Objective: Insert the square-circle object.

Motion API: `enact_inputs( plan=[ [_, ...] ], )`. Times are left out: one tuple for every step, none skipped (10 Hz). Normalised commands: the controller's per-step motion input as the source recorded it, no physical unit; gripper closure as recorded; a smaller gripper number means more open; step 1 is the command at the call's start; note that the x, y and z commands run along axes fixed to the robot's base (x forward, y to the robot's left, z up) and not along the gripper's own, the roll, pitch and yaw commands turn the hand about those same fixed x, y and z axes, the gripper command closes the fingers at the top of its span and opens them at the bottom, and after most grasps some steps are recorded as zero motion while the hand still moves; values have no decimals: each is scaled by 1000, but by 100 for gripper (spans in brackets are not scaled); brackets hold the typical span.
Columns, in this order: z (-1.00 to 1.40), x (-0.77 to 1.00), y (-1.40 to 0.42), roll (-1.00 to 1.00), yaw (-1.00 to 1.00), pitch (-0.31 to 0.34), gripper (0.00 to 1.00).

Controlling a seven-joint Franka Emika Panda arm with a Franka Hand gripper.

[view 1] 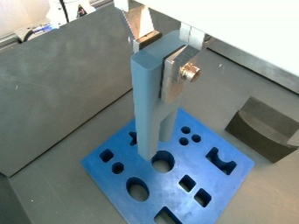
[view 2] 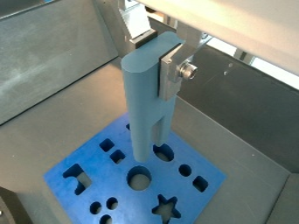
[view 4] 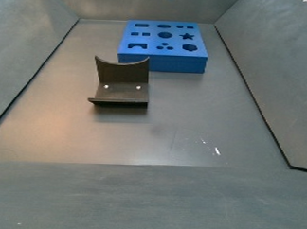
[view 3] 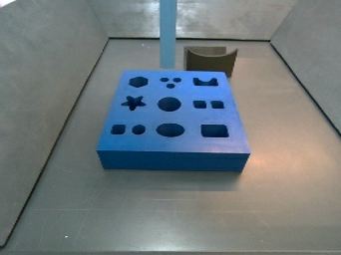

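Observation:
The square-circle object (view 1: 153, 105) is a tall blue-grey peg, flat on one side and rounded on the other; it also shows in a wrist view (view 2: 145, 105) and a side view (view 3: 170, 30). My gripper (view 1: 160, 55) is shut on its upper end, one silver finger on each side, as both wrist views show (view 2: 158, 52). The peg hangs upright, with its lower end above the blue block (view 1: 117, 179) near a round hole (view 1: 162, 162). The block with shaped holes shows in both side views (view 3: 173, 159) (view 4: 170, 62). The gripper is out of both side views.
The dark fixture (view 4: 120, 82) stands on the floor apart from the block, and shows beyond the block in a side view (view 3: 209, 60) and beside it in a wrist view (view 1: 263, 127). Grey walls (view 3: 54, 90) enclose the floor.

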Motion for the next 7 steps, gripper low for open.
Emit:
enact_inputs(
  plan=[
    [-109, -157, 46, 3, -306, -7, 100],
    [-220, 0, -186, 0, -983, 0, 100],
    [-229, 0, -186, 0, -997, 0, 100],
    [-237, 0, -186, 0, -994, 0, 100],
    [-243, 0, -211, -70, -897, -133, 100],
    [-189, 0, -271, -70, -863, -171, 100],
    [-69, 0, -194, -1, -974, -34, 100]
  ],
)
